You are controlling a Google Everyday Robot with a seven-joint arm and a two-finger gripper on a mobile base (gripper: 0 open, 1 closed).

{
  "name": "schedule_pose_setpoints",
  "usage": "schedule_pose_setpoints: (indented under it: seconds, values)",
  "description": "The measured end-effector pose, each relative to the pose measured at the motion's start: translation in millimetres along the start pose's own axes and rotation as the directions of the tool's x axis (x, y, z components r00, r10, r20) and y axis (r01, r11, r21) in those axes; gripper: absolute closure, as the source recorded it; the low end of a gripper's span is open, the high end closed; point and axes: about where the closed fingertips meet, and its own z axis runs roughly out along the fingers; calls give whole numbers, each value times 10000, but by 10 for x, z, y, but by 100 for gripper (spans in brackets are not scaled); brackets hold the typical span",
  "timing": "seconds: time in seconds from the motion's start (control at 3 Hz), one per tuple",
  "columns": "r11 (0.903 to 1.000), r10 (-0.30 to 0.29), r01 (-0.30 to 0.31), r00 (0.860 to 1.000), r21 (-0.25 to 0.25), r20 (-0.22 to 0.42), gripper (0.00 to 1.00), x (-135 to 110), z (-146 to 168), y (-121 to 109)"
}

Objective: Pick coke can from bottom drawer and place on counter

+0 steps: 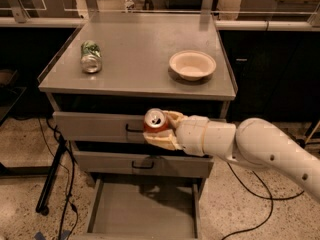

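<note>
On the left of the counter (140, 44), a flat grey top, a green-and-white can (91, 56) lies on its side with its silver end facing forward. Below and to its right, at the centre of the view, the coke can (155, 119) hangs in mid-air in front of the top drawer (95, 126), just under the counter's front edge and well above the open, bare bottom drawer (140, 209). The gripper (157, 128) is closed around the can, with one tan finger above and behind it and one beneath. The can's long axis is tilted, so its silver top faces up and towards the viewer. The middle drawer (165, 165), which has a black handle, is shut below the gripper. To the right on the counter, a shallow cream bowl (192, 64) stands well apart from the green can. The white arm (250, 146) reaches in from the lower right. The counter lies above and behind the held can, so the coming move likely calls for raising the can past the overhanging front edge, then carrying it inward to the bare stretch between green can and bowl.
</note>
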Motion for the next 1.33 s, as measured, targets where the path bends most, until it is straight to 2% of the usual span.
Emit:
schedule_pose_setpoints:
  seconds: [0.33, 0.67, 1.0, 1.33]
  values:
    - [10000, -60, 61, 10000, -52, 34, 100, -44, 0, 4]
    - [9995, -300, 298, 9990, 58, 320, 100, -251, -20, -91]
    - [9945, -1048, 1037, 9908, 171, 851, 100, -781, -105, -245]
    - [9879, -1545, 1544, 9778, 113, 1419, 100, -1156, -115, -353]
